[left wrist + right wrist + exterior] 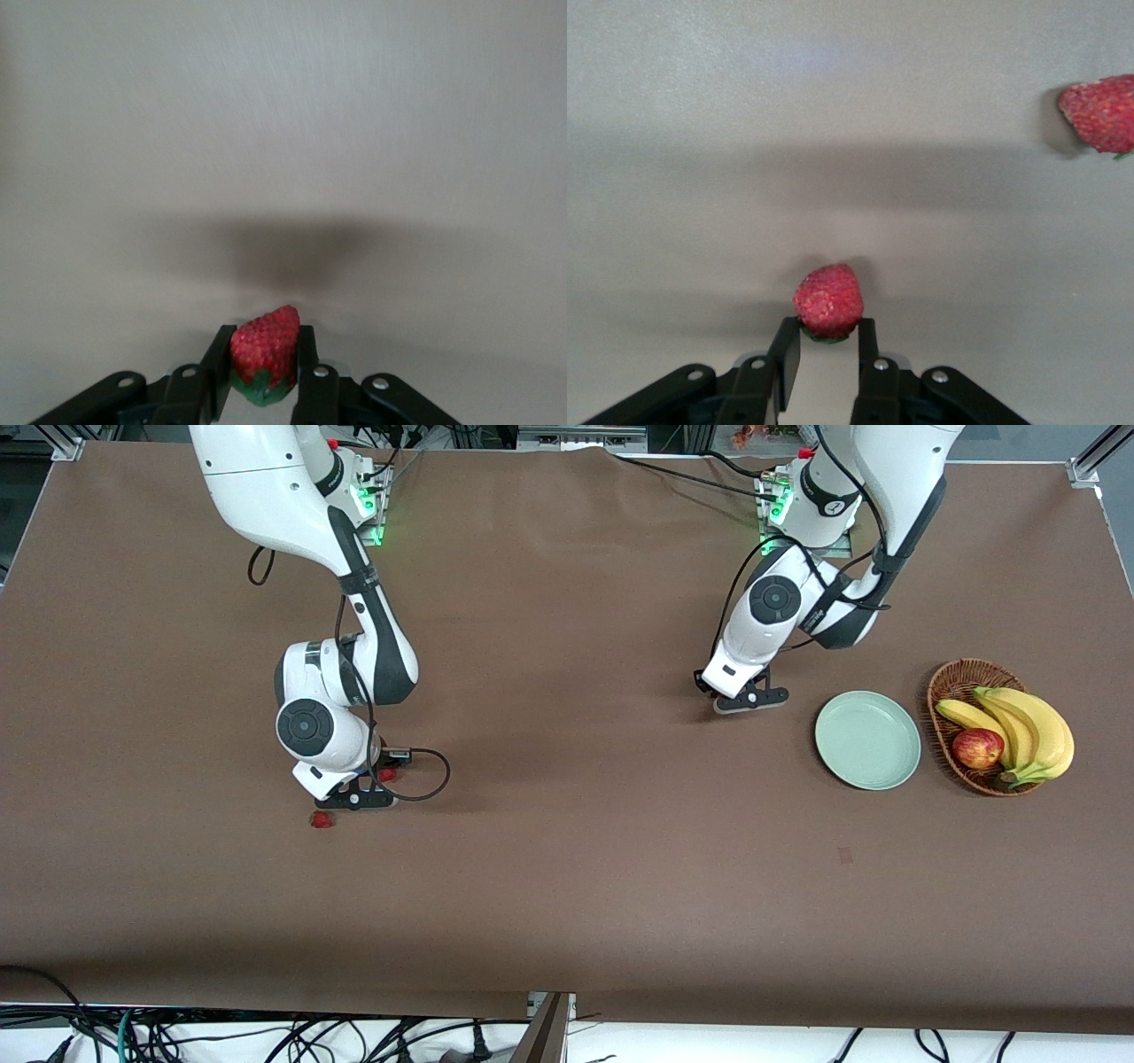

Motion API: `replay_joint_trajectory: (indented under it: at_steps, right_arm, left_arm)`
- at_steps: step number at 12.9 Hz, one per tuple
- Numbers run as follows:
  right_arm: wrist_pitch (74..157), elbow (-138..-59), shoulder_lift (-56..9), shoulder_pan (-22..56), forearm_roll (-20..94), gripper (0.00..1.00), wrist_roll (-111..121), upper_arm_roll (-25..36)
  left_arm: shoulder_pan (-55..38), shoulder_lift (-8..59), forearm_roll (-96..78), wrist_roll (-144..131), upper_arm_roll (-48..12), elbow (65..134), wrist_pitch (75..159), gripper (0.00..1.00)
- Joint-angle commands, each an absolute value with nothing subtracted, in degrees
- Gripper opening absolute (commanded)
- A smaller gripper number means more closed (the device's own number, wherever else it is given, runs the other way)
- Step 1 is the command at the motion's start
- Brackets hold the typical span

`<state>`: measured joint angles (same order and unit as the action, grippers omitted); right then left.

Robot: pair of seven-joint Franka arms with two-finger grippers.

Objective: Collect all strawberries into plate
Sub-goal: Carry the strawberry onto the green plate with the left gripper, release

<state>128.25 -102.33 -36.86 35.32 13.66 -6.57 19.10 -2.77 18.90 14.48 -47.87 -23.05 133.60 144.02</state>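
A: What does each gripper hold?

B: The left gripper (263, 363), over bare brown tabletop (567, 886) beside the round, smooth mint-green plate (867, 740), is clamped on a bumpy red strawberry (263, 350). The right gripper (824, 350) sits low, its fingers narrowly parted around a second seeded berry (828, 301).

A: Anything nearby?

B: A third strawberry (322, 819) lies just beside the right gripper. A brown woven wicker basket (950, 682) holds yellow bananas (1028, 731) and a red apple (977, 747).

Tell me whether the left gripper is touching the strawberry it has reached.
Touching. The left wrist view shows the left gripper with a finger pressed against each side of the strawberry, no gap showing.
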Motion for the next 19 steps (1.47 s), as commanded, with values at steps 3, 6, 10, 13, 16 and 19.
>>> replay_joint_trajectory:
  at_steps: [3, 6, 10, 13, 16, 19]
  right_arm:
    - [130.9, -103.7, -37.4, 34.5, 14.2, 0.44, -5.0, 18.8]
    - [130.8, -103.7, -37.4, 34.5, 14.2, 0.42, -4.8, 18.8]
    - [130.5, -103.3, -37.2, 33.8, 14.2, 0.23, -3.5, 18.8]
    - [128.0, -101.8, -36.0, 34.2, 14.2, 0.19, -4.2, 18.5]
    - [119.0, -94.5, -35.5, 37.2, 19.6, 0.19, -11.0, 18.3]
    - [118.1, -89.0, -37.0, 43.2, 24.9, 0.19, -25.4, 18.3]
  left_arm:
    - [-0.4, 15.7, 5.1, -30.5, -17.1, 117.5, 123.1, 0.16]
    - [-0.4, 13.7, 1.6, -13.7, -6.2, 116.1, 120.5, 0.16]
    - [-0.1, 16.5, -1.9, 7.9, 6.1, 116.3, 122.9, 0.16]
    - [-0.1, 20.5, -3.1, 13.3, 8.8, 119.1, 130.7, 0.16]
    - [0.2, 23.6, -3.1, 13.6, 8.8, 121.8, 137.9, 0.17]
    - [0.3, 24.0, -3.1, 13.7, 8.8, 121.7, 137.8, 0.23]
